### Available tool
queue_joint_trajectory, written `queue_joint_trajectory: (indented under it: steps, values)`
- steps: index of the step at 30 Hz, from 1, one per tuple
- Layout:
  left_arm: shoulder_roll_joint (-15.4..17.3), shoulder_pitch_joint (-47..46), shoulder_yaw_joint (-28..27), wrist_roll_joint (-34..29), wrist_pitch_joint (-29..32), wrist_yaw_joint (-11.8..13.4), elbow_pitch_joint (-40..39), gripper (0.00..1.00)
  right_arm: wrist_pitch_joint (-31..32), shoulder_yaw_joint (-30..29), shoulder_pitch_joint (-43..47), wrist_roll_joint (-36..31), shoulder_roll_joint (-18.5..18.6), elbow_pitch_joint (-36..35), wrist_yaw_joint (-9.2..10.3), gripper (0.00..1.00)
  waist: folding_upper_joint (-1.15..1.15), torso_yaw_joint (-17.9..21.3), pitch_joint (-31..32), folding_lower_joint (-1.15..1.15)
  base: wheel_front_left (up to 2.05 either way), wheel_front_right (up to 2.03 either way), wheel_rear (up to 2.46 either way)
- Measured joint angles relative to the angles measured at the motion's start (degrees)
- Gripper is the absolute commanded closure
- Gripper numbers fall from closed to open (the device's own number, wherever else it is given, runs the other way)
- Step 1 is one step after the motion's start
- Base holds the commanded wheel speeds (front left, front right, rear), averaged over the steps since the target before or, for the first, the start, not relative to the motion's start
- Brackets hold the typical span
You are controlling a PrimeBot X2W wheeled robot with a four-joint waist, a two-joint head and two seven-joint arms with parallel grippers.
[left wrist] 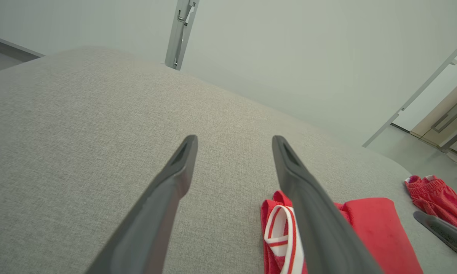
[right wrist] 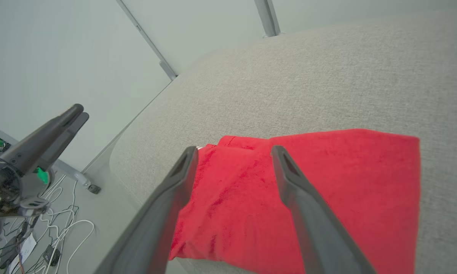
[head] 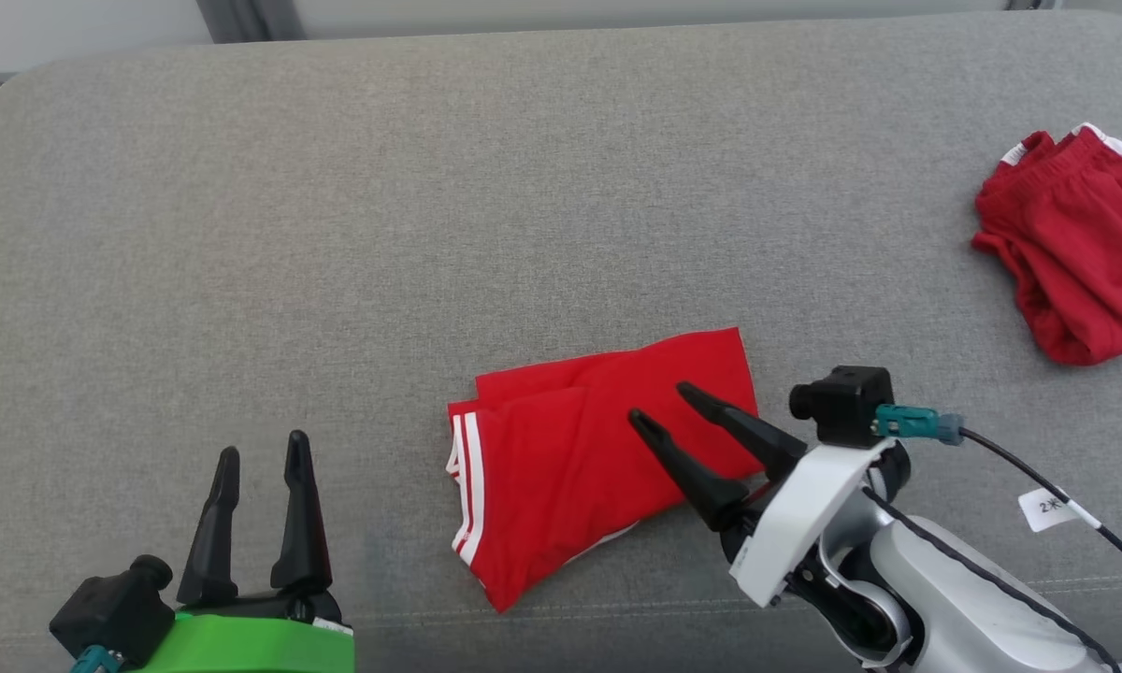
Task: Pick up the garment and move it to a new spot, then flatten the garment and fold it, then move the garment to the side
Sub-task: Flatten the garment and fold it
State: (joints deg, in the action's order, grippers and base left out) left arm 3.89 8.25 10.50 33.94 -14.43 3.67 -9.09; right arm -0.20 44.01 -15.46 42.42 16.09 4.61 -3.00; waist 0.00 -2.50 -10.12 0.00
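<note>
**Folded red garment low centre, both grippers empty**

Folded red garment (head: 598,458) lies flat on the grey cushion (head: 430,234), lower centre of the head view, with white stripes on its left edge. The right gripper (head: 661,402) is over its right part and hides some cloth; jaws spread, gripping nothing. The left gripper (head: 263,445), lower left, is over bare cushion, jaws spread and empty. A second red garment (head: 1071,271), upper right, is crumpled and cut off by the frame edge. The cable tag (head: 1047,509) reads "2" plus an unclear mark.
</note>
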Motion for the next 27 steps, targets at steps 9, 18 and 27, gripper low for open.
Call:
queue_joint_trajectory:
  steps: [9, 18, 27]
  values:
    - [-0.2, 0.0, 3.8, 3.6, 2.7, -2.7, 1.1, 0.0, -2.6, -5.6, 2.8, 1.9, 3.8, -0.2, 2.59, 0.0, 0.0, 3.2, -0.4, 0.0, 0.0, 0.0, 0.0]
    - [-0.2, -0.7, 7.9, 7.4, 10.2, -4.8, 5.4, 0.0, -3.6, -6.8, 3.8, 3.0, 4.6, -0.2, 2.59, 0.0, 0.0, 5.6, -1.4, 0.0, 0.0, 0.0, 0.0]
    - [-0.2, -4.8, 7.1, 9.6, 13.9, -5.6, 8.3, 0.0, -3.8, -6.6, 4.3, 3.0, 4.6, -0.5, 2.54, 0.0, 0.0, 6.2, -2.1, 0.0, 0.0, 0.0, 0.0]
